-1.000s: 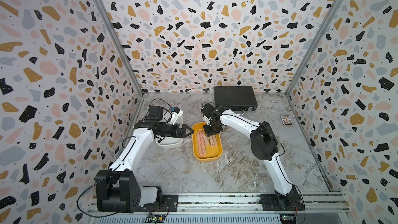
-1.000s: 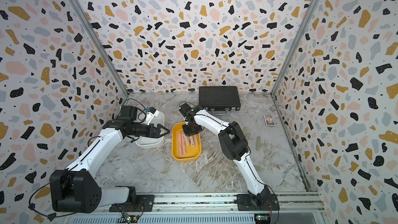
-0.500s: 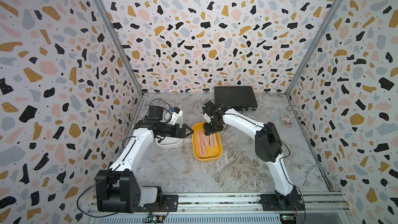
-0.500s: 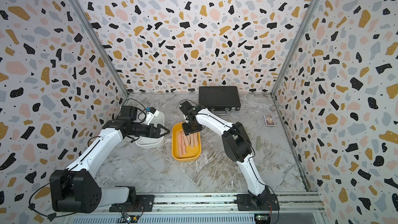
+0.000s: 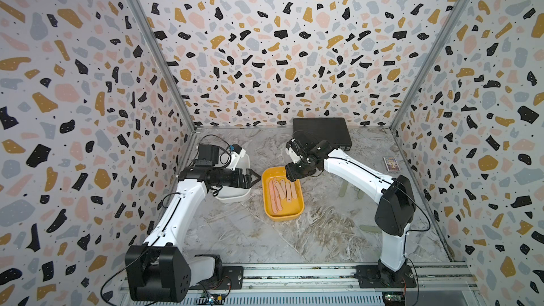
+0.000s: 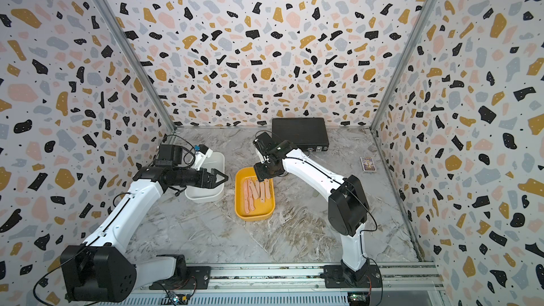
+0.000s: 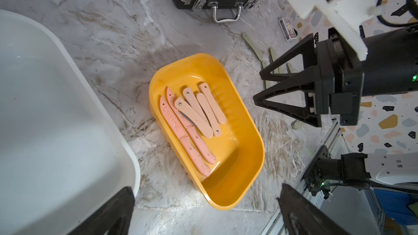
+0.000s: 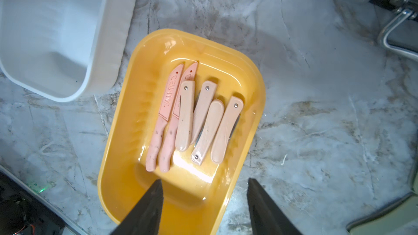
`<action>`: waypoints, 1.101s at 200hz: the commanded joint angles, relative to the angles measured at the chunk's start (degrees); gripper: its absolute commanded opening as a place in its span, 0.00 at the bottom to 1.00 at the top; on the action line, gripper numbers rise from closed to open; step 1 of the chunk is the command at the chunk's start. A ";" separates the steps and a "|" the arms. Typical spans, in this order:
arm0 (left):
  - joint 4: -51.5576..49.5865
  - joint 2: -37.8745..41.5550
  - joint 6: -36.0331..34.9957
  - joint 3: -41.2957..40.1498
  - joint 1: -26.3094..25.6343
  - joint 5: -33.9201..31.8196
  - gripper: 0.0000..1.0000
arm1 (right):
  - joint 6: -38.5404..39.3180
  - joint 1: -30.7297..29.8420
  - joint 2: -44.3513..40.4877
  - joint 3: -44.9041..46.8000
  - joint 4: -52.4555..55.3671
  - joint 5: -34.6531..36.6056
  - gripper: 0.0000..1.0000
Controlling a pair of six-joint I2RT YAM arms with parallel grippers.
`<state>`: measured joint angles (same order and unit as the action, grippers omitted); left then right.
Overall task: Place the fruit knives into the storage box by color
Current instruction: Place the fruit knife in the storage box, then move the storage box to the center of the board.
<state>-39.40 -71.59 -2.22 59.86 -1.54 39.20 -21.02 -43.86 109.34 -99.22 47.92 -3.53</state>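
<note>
Over the short end of the yellow tub that faces the black case, the right end effector hangs with its jaws apart and nothing between them, pointing down into the tub. Below it six pink knives lie side by side along the tub's floor: two sheathed ones with lettered covers and four paler folding ones. Laid lengthwise, they all fit flat in the shallow tub. Just beside it stands the white tub, and what shows of its inside is bare. The left end effector hovers level over the white tub's edge, jaws spread wide and empty, aimed toward the yellow tub, probably parked there to leave the other arm room. Farther out, on the right arm's side of the worktop, several green knives lie loose, well apart from either tub. By my reading the pink share is sorted and the green share is not yet begun. Since the white tub sits beyond the yellow one from them, each green knife calls for a carry across. A small card box by the wall plays no part
</note>
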 commanded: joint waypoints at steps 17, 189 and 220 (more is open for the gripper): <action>-1.29 0.69 -2.24 3.66 1.66 -7.91 0.97 | -0.23 1.74 -2.65 4.73 -0.43 1.47 0.62; -1.43 -13.98 -11.21 8.17 14.54 -23.40 0.82 | -2.17 1.85 4.16 9.25 -3.62 -3.80 0.51; 0.21 -17.53 -11.13 9.31 15.11 -26.77 0.81 | -2.26 1.84 4.91 9.19 -3.68 -4.37 0.49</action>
<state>-41.32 -87.66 -12.27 67.07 12.97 16.12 -22.76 -41.80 113.65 -89.95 43.94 -7.18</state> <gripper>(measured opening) 0.808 0.495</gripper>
